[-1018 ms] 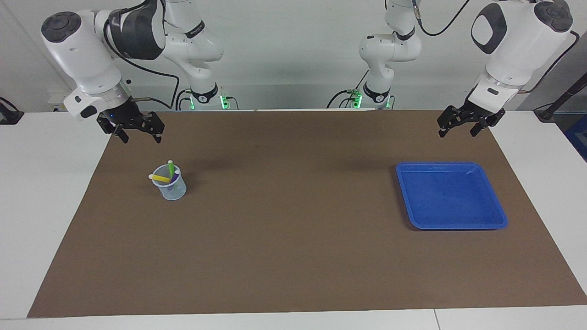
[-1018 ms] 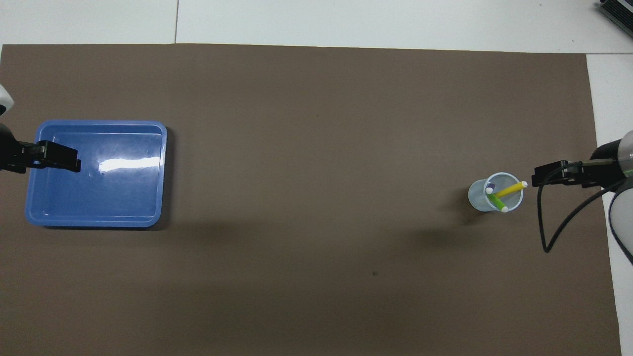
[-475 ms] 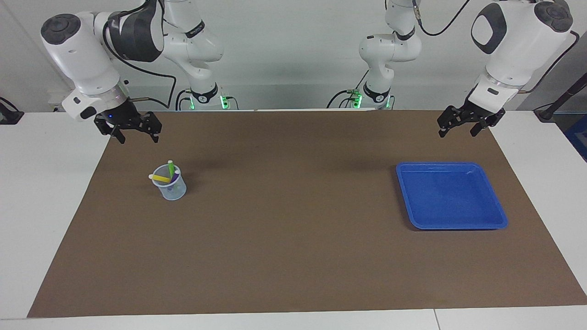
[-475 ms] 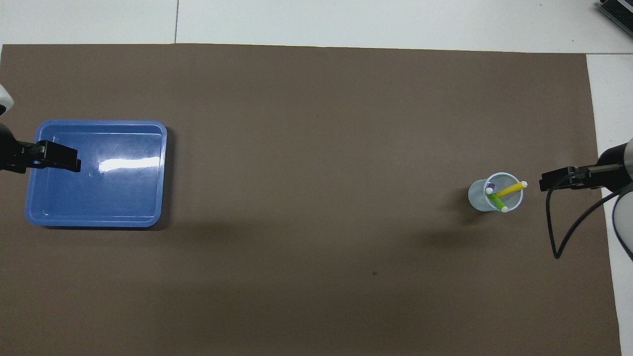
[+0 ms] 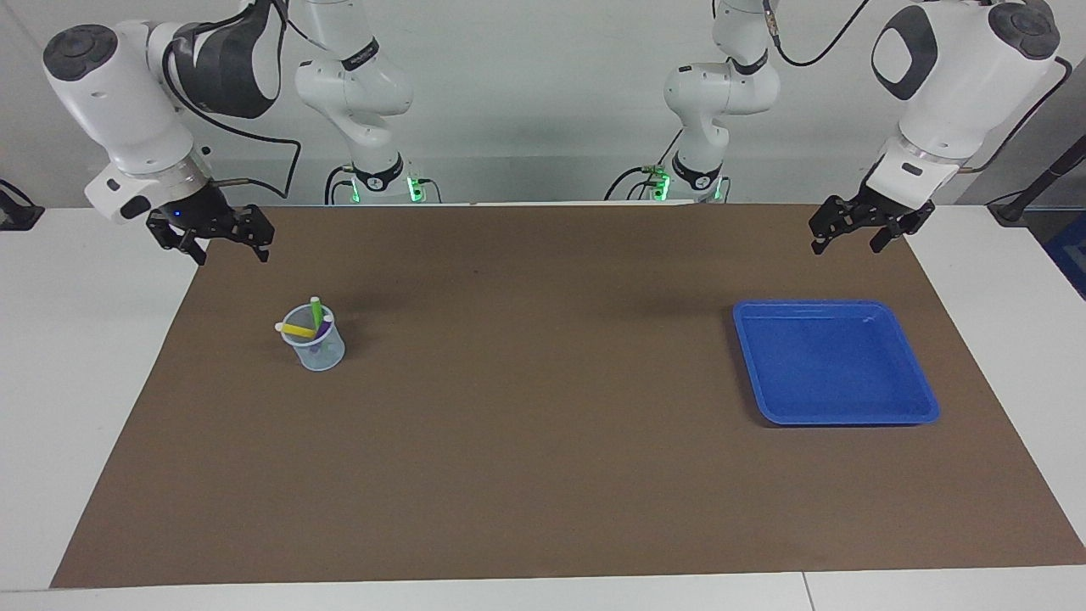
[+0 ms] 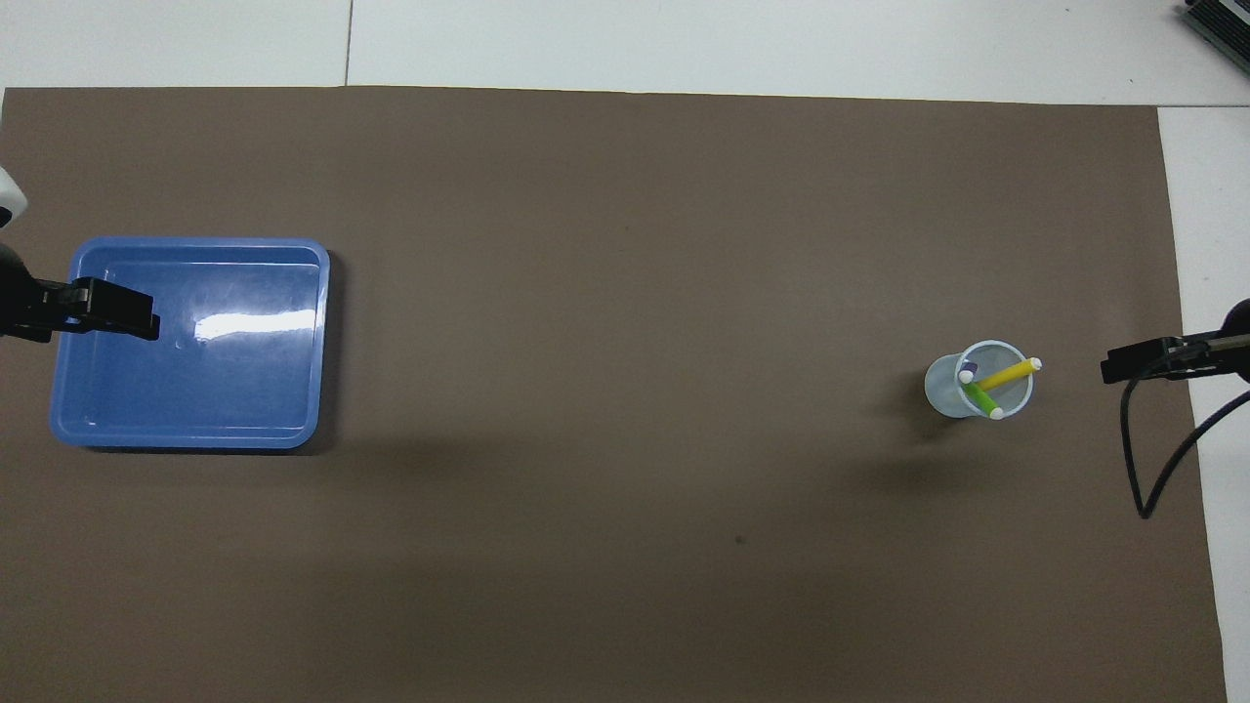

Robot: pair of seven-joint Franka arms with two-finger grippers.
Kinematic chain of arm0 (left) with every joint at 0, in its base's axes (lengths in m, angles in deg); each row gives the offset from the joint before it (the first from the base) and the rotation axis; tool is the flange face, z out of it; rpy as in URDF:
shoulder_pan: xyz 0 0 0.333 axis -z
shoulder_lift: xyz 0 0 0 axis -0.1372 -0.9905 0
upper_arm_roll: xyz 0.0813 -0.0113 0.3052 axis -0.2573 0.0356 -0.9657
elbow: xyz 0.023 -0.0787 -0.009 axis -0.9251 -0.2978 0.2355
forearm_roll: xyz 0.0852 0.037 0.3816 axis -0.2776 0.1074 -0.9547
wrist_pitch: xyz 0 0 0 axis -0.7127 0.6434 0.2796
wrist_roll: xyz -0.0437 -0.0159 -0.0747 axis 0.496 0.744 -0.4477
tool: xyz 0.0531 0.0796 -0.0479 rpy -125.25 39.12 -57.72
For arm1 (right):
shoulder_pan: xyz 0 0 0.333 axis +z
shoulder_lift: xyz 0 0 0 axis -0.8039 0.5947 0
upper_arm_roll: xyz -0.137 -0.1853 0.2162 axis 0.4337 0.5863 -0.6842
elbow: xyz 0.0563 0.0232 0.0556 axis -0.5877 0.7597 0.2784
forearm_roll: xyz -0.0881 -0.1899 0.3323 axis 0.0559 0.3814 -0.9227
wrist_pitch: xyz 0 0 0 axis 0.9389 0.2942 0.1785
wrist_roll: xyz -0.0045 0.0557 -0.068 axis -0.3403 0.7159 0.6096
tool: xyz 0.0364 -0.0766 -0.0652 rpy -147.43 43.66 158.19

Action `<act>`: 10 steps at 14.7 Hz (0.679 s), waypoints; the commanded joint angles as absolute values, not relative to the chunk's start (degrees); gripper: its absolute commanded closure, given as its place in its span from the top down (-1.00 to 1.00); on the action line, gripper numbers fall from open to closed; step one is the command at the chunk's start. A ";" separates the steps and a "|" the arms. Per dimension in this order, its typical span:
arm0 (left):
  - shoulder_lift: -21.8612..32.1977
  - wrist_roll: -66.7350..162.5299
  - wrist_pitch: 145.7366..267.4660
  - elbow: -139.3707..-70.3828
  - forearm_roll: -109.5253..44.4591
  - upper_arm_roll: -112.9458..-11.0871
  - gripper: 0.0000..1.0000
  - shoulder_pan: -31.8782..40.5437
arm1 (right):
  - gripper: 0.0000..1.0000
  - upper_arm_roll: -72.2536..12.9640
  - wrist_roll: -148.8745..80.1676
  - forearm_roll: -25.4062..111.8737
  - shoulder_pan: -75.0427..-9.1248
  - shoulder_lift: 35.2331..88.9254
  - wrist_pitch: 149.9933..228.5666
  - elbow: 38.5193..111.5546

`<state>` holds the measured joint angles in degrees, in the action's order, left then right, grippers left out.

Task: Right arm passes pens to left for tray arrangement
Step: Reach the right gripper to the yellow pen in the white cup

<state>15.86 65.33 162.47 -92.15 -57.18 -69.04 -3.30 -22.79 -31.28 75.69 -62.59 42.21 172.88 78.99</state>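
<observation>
Over the brown mat's edge, the open, empty right gripper (image 5: pixel 210 243) has drifted away from the small translucent cup (image 5: pixel 320 350) of yellow, purple and green marker pens (image 5: pixel 307 326) (no pick begun); the left gripper (image 5: pixel 859 228) waits open near the shallow blue plastic tray (image 5: pixel 920 412).

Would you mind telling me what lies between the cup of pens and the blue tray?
Nothing: only bare brown mat runs from the cup to the tray, plain in the overhead view.

The white table (image 5: pixel 51 382) carries a brown mat (image 5: pixel 543 441), with the cup (image 5: pixel 321 348) at 9 o'clock and the tray (image 5: pixel 920 399) at 3 o'clock in the facing view.
</observation>
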 commanded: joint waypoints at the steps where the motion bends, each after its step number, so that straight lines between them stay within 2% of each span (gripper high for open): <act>1: 16.63 65.63 162.00 -92.71 -57.67 -69.53 1.00 -2.87 | 1.00 -23.32 -30.14 76.46 -63.09 40.59 174.25 80.97; 6: 16.63 65.63 162.00 -92.71 -57.67 -69.53 1.00 -2.87 | 1.00 -23.41 -30.05 76.46 -63.09 39.71 176.09 83.34; 10: 16.72 65.63 162.00 -92.62 -57.67 -69.53 1.00 -2.87 | 1.00 -23.41 -30.05 76.46 -63.09 37.16 181.00 90.45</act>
